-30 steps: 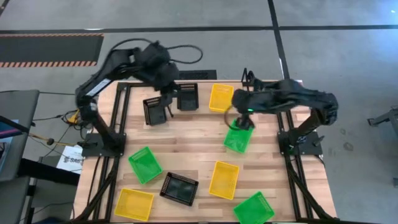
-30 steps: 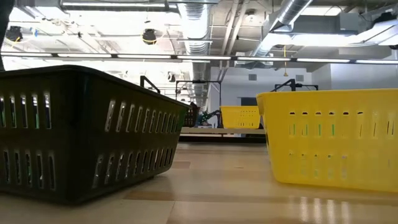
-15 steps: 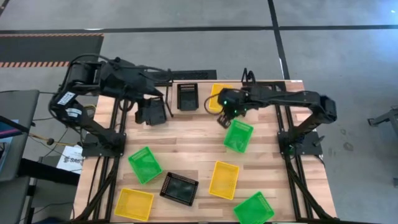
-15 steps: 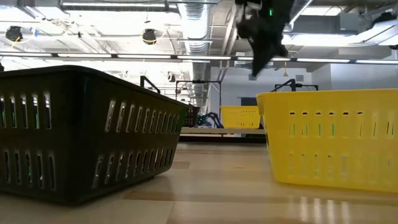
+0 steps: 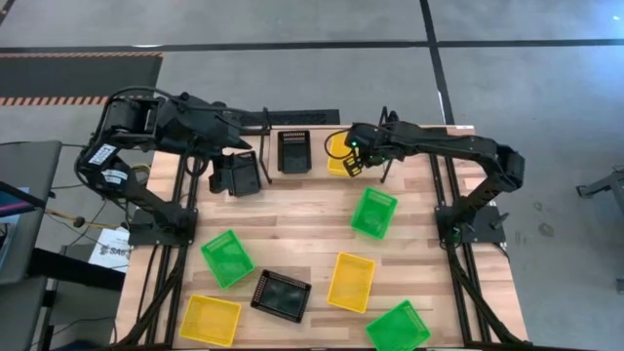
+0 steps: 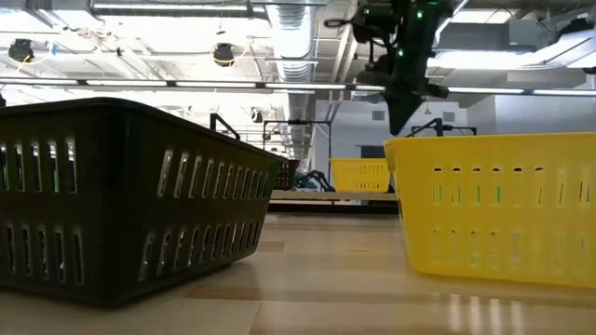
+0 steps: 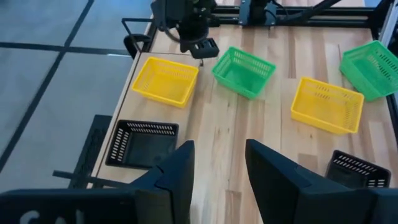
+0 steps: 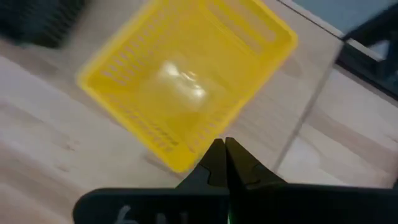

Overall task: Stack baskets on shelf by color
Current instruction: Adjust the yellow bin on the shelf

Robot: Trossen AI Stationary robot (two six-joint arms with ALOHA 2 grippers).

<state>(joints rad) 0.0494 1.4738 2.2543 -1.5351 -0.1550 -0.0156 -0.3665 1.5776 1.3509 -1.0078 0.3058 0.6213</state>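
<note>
Two arms up: right gripper (image 5: 353, 166), fingers pressed together & empty, hangs over yellow basket (image 5: 343, 151) at table's back edge. We'd spread them, straddle one rim wall, then pinch. Left gripper (image 7: 217, 171) part-spread near black basket (image 5: 240, 176).

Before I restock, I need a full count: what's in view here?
Black baskets: three, black; two along the table's far edge, one near the front.
Yellow baskets: three, yellow; one at the far edge under the right arm, one mid-front, one at the front left corner.
Green baskets: three, green; centre right, left, front right.
Table: one, light wood.
Left gripper: one, dark; far left, jaws open.
Right gripper: one, dark; above the far yellow basket, jaws shut.
</note>
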